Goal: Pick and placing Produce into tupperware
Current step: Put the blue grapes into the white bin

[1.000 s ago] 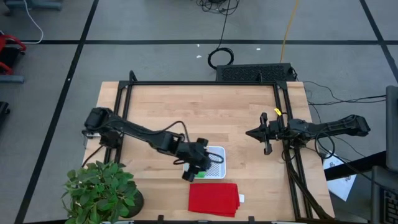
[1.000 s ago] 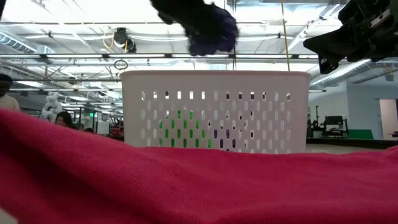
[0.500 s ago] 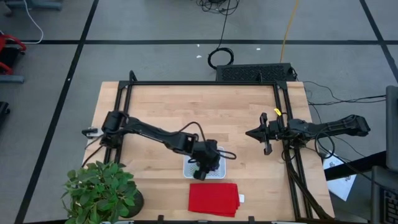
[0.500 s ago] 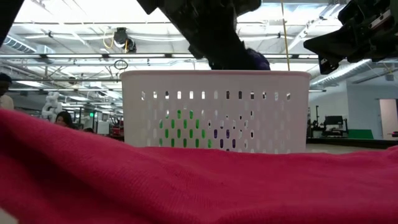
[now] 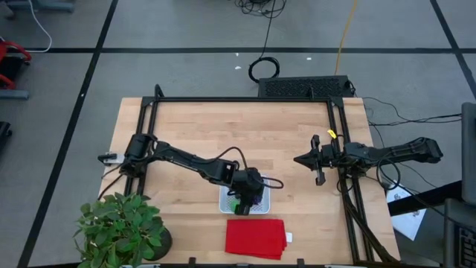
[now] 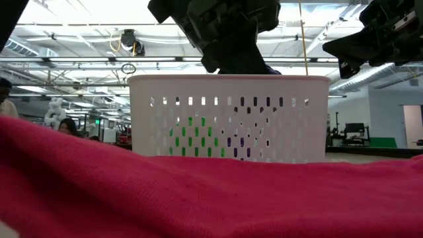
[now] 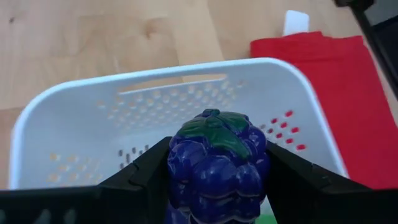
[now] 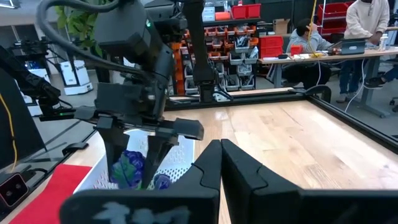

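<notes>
Purple grape toy (image 7: 216, 163) gripped by left hand (image 7: 214, 180) over white tupperware (image 7: 74, 112)

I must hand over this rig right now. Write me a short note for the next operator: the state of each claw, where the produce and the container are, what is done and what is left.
Left claw: shut on the toy grape bunch, holding it over the white tupperware, low inside its rim.
Right claw: parked above the table's right side, away from the container, fingers together and holding nothing.
Tupperware: near the table's front edge, just behind the red cloth.
Done: one green piece and one purple piece show through the container's wall holes.
Left: release the grape bunch into the tupperware, then pull the left arm back.
</notes>
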Robot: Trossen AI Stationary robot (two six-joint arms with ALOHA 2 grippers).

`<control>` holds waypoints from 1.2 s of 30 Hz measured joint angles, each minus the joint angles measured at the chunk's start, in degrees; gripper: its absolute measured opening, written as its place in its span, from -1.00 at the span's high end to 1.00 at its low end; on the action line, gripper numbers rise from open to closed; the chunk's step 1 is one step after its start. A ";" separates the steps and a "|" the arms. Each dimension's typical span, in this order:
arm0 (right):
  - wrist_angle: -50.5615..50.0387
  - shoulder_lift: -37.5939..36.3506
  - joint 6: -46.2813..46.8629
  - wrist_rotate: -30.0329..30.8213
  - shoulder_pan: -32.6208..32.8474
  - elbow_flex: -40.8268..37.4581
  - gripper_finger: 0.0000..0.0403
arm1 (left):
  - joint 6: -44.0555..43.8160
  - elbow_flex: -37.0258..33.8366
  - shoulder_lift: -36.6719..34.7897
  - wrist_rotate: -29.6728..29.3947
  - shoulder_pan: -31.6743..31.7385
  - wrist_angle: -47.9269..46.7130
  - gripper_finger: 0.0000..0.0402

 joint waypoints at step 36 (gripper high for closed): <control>0.90 -0.02 -0.89 0.00 -0.01 0.00 1.00 | 1.08 2.54 2.86 -6.72 -1.95 -6.92 -0.03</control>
